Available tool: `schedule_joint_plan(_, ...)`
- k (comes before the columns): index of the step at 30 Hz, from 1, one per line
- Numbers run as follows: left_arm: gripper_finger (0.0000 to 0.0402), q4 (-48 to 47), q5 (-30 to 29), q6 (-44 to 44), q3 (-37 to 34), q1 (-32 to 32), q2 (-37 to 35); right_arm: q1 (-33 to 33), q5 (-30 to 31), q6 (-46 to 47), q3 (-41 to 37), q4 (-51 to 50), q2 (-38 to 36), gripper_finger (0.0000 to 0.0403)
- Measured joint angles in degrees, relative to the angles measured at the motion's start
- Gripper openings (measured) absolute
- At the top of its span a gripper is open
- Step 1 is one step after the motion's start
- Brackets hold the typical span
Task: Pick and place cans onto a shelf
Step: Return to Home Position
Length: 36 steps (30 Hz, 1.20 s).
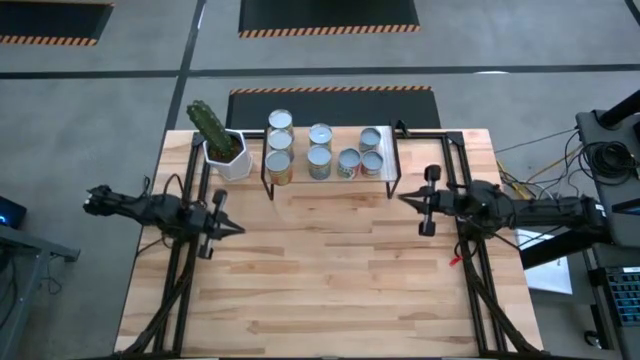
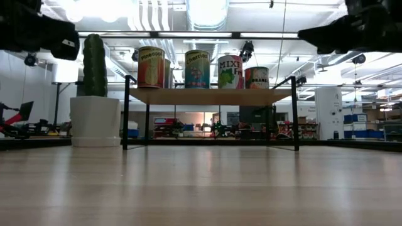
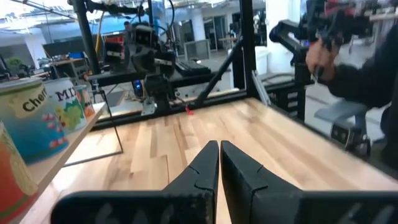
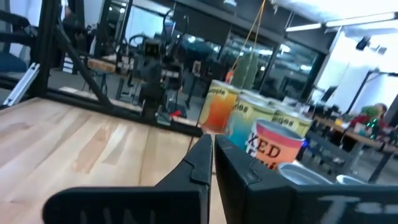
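High view: cans [image 1: 320, 152] on the shelf [image 1: 300, 168]; left tool [image 1: 237, 229] and right tool [image 1: 404, 198] closed, empty.

The left arm [image 1: 150, 207] and right arm [image 1: 520, 208], one out beyond each end of the shelf [image 1: 345, 135], are slim, jointed and matte black. The left gripper [image 3: 219, 144] and right gripper [image 4: 212, 140] each carry two angular black fingers [image 3: 199, 174] that taper to narrow tips and are notched along their inner edges.
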Motion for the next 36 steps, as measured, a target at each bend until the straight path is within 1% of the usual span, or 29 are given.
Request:
schedule_joint_plan(3,0.0000,0.61,-0.15,1.48,-1.46,0.00,-0.07,0.00,-0.31,-1.05,-1.32,-1.02,-3.72,0.0009)
schedule_joint_plan(10,0.0000,0.73,-0.38,-0.31,-2.21,0.01,-0.14,-0.01,-2.54,-2.71,-5.62,-1.80,-11.74,0.0009)
schedule_joint_plan(12,0.0000,0.67,-0.37,-0.39,-2.23,0.01,-0.08,0.00,-2.59,-2.82,-5.84,-2.36,-13.68,0.0009)
schedule_joint_plan(16,0.0000,0.60,-0.43,-0.40,-2.25,0.00,0.04,0.00,-2.60,-3.55,-6.00,-6.70,-16.83,0.0009)
schedule_joint_plan(19,0.0000,0.49,-0.69,2.11,-2.25,0.00,0.05,0.00,-3.55,-3.55,-6.00,-7.49,-18.79,0.0009)
schedule_joint_plan(24,0.0000,0.06,-1.02,0.58,-2.25,0.02,0.11,0.00,-7.19,-3.13,-6.35,-8.66,-19.15,0.0009)
schedule_joint_plan(27,0.0000,-0.60,-1.65,0.74,-2.25,0.00,0.14,0.00,-7.26,-3.05,-6.41,-11.22,-19.17,0.0009)
schedule_joint_plan(36,0.0000,-0.76,-2.81,0.79,-2.25,0.01,0.17,-0.02,-7.10,-2.06,-6.41,-10.54,-18.52,0.0009)
